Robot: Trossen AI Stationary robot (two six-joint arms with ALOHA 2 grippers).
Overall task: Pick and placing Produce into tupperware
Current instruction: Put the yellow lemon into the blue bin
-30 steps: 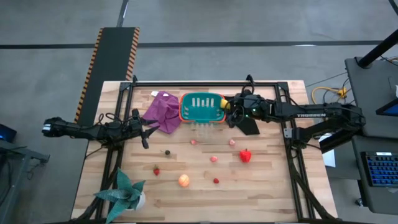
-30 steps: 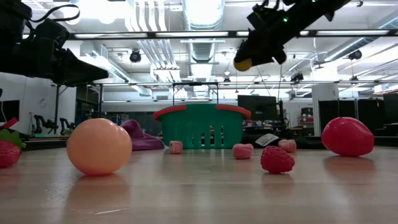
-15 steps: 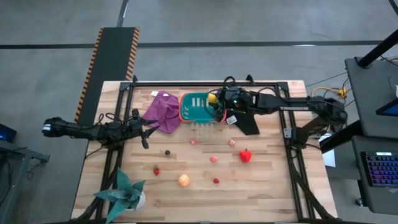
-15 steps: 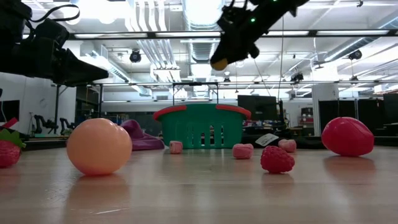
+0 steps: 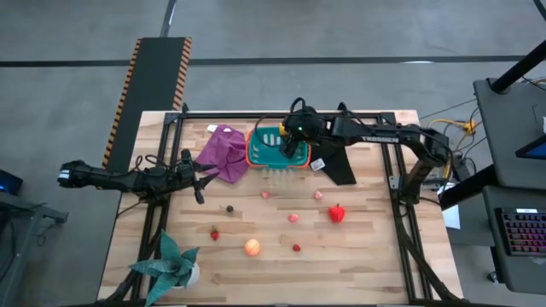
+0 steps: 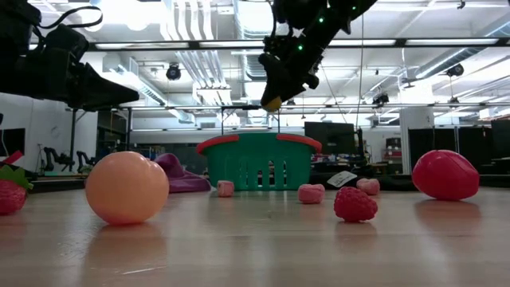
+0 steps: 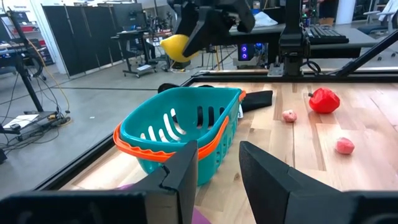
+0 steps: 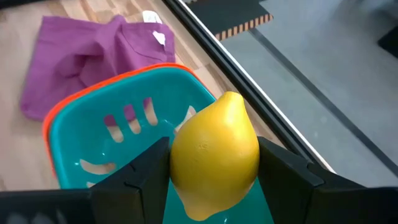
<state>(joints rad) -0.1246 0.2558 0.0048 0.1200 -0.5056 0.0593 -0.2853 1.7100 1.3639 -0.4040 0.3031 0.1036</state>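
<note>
Right gripper [image 8: 211, 180] clamped on the yellow toy lemon [image 8: 214, 155], one dark finger [image 8: 134, 171] pressed to each side of it, poised in the air directly over the teal tupperware [image 5: 266, 152] with the orange rim. Seen level from the table, lemon [image 6: 272, 103] hanging clear above the container [image 6: 259, 162], not touching it. Container sitting at the far middle of the wooden table [image 5: 367, 256], just beside a crumpled purple cloth [image 5: 223, 152] on one side and a black cloth [image 5: 338, 169] on the other.

Left gripper [image 5: 201, 181] parked in the air near the table's left edge, just beside the purple cloth, fingers [image 7: 186, 171] parted a little with nothing between them.

Rest of the produce scattered on the open table nearer the front: red pepper [image 5: 337, 213], orange-peach ball [image 5: 252, 247], three pink pieces [image 5: 293, 217] near the middle, two small red pieces [image 5: 214, 234], and one small dark piece [image 5: 229, 208]. Green spiky plant [image 5: 173, 261] standing at the front left corner
</note>
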